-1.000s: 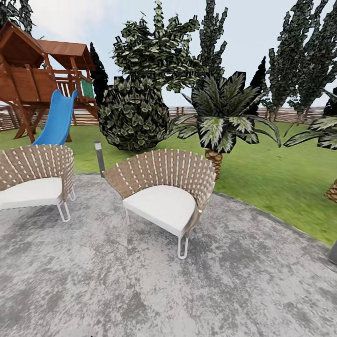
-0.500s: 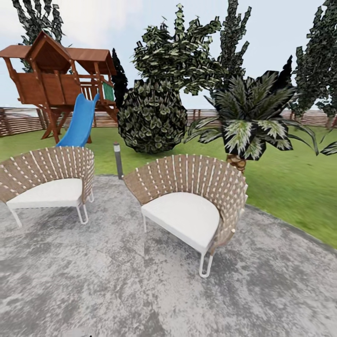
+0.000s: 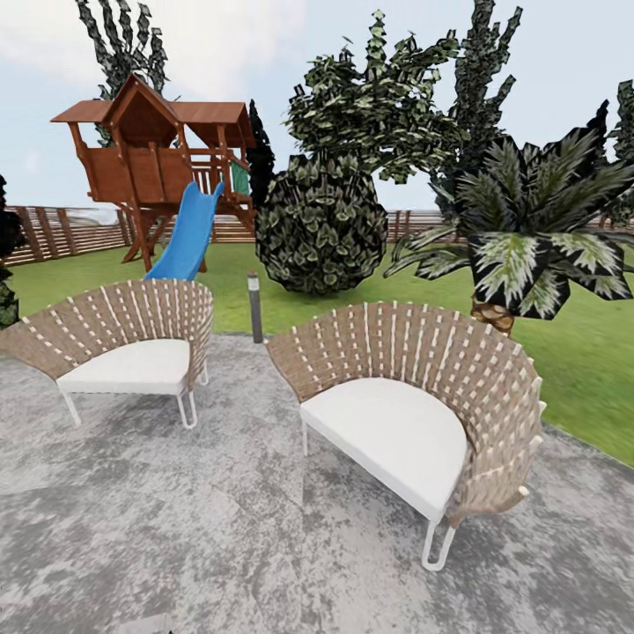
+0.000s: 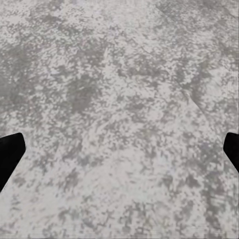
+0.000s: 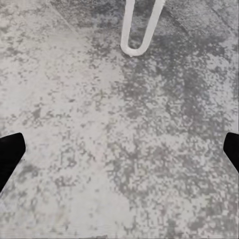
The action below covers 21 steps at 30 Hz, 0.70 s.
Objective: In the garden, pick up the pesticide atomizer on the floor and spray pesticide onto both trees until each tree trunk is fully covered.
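The garden spreads ahead of me in the head view: green lawn [image 3: 581,352], a brown slat fence [image 3: 62,233] and grey paving [image 3: 176,528] underfoot. The pesticide atomizer and the bare-trunked trees are out of view. My left gripper [image 4: 119,154] is open, its dark fingertips [image 4: 10,154] far apart above bare paving. My right gripper [image 5: 119,154] is open too, hanging over paving with a white hairpin chair leg [image 5: 139,30] ahead of it.
Two wicker chairs with white cushions stand on the paving, one near right [image 3: 414,414], one left [image 3: 132,343]. A short grey lamp post [image 3: 255,306] stands between them. Beyond are a wooden playhouse [image 3: 158,158] with a blue slide [image 3: 187,238], a round bush [image 3: 321,224], a palm [image 3: 528,238] and dark column trees [image 3: 480,97].
The whole head view has shifted: the camera moved, so the chairs, playhouse and bush now sit further right. The near chair looks larger and closer.
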{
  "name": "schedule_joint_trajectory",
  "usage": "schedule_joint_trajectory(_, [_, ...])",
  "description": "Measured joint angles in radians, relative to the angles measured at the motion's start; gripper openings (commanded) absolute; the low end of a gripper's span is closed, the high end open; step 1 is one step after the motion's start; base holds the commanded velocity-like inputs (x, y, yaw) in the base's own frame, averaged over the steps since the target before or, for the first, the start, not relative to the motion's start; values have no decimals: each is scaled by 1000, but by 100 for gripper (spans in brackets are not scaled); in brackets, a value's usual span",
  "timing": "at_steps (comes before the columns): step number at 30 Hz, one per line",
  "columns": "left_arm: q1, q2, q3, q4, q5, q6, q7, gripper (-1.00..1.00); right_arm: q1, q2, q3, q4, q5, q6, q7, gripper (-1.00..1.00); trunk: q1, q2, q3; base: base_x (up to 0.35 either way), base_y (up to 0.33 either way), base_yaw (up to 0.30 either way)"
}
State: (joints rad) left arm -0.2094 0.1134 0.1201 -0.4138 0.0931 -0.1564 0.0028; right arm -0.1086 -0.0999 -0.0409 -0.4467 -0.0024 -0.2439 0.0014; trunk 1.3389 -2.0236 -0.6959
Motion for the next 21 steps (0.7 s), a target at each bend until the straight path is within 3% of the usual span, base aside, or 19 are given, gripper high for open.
schedule_joint_trajectory(21, [0, 0, 0, 0, 0, 0, 0, 100, 0, 0, 0, 0, 0, 0, 0, 100, 0, 0, 21, 337, 31, 208])
